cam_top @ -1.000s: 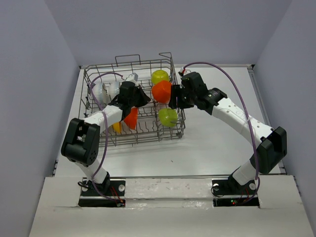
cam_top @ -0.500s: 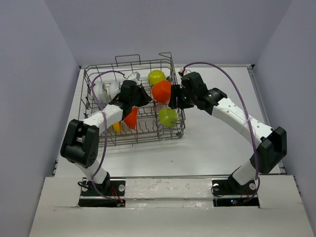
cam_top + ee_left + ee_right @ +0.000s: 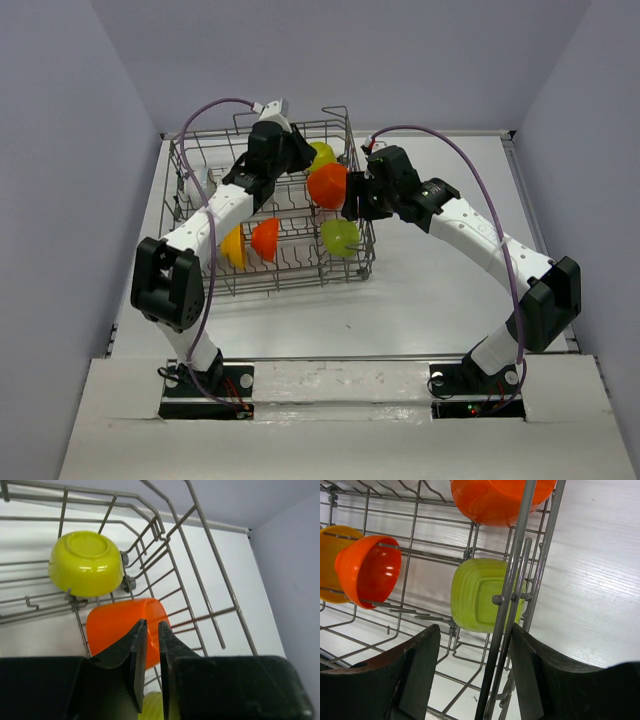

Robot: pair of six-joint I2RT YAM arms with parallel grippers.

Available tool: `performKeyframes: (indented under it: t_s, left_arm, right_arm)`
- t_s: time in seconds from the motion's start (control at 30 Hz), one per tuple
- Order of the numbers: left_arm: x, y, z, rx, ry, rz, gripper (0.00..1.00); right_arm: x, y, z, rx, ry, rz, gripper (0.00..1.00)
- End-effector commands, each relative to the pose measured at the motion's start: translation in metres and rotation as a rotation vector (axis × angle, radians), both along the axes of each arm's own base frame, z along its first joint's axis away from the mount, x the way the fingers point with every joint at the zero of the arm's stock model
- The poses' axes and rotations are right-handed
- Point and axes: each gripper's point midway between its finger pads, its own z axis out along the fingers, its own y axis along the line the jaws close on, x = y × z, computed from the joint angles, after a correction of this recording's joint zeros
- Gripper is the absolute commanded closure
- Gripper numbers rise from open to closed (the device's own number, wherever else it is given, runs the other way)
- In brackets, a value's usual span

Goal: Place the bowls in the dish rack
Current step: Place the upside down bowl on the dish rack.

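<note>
Your left gripper hangs barely parted and empty over a glossy red-orange bowl inside the wire rack. Your right gripper gapes wide astride the rack's side wall, beside a squarish lime bowl.

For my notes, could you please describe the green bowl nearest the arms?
Start at the wire rack. In its near right corner, nearer than the large orange bowl, sits a green bowl. Unlike the round green bowl farther back, it is squarish.
</note>
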Motion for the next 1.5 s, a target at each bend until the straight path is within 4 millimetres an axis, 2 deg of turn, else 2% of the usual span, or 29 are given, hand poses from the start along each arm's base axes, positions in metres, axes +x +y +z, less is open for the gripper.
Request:
performKeyframes:
  t_s: [0.0,0.03,0.07,0.1,0.13,0.17,0.2,0.27,0.33,0.37,0.47,0.57,0.83,1.03,1.23,1.47]
  left_arm:
    - [0.024,-0.007,0.001,0.055,-0.021,0.040,0.76]
    - [0.031,-0.009,0.009,0.056,-0.038,0.054,0.76]
    - [0.037,-0.012,-0.006,0.076,-0.010,0.055,0.76]
    - [0.045,-0.013,0.000,0.079,-0.028,0.081,0.76]
    - [0.050,-0.014,-0.003,0.087,-0.027,0.090,0.76]
    - [0.055,-0.016,-0.018,0.106,-0.002,0.097,0.76]
    - [0.059,-0.018,-0.013,0.107,-0.015,0.108,0.76]
    - [0.065,-0.021,-0.025,0.120,-0.003,0.119,0.76]
    - [0.071,-0.022,-0.025,0.125,-0.010,0.141,0.76]
    - [0.073,-0.024,-0.032,0.134,-0.002,0.140,0.76]
    - [0.076,-0.028,-0.037,0.142,0.002,0.131,0.76]
    - [0.073,-0.032,-0.041,0.158,0.006,0.119,0.76]
    - [0.046,-0.044,-0.066,0.198,0.049,0.038,0.76]
    - [0.028,-0.047,-0.075,0.199,0.074,0.004,0.77]
    - [0.013,-0.048,-0.070,0.196,0.061,-0.012,0.77]
    - [0.005,-0.050,-0.059,0.184,0.042,-0.034,0.77]
  right_arm:
    - [-0.001,0.008,0.005,0.016,-0.008,0.025,0.38]
    - [-0.001,0.008,0.005,0.018,-0.007,0.025,0.38]
    - [-0.001,0.008,0.004,0.016,-0.006,0.026,0.38]
    - [-0.001,0.008,0.005,0.017,-0.007,0.024,0.38]
    - [-0.001,0.008,0.005,0.018,-0.009,0.026,0.38]
    - [-0.002,0.007,0.005,0.015,-0.007,0.027,0.38]
    - [-0.002,0.007,0.006,0.016,-0.008,0.027,0.37]
    - [-0.002,0.007,0.007,0.017,-0.011,0.028,0.37]
    - [-0.003,0.007,0.007,0.016,-0.012,0.029,0.38]
    - [-0.003,0.006,0.007,0.015,-0.011,0.029,0.37]
    - [-0.003,0.006,0.006,0.011,-0.010,0.031,0.37]
    - [0.000,0.002,0.006,-0.005,-0.023,0.008,0.37]
    - [0.001,0.002,0.007,-0.008,-0.023,0.013,0.37]
    - [0.000,0.001,0.009,-0.009,-0.023,0.009,0.37]
    - [0.000,0.000,0.009,-0.010,-0.022,0.007,0.37]
    - [-0.001,0.000,0.007,-0.011,-0.019,0.008,0.37]
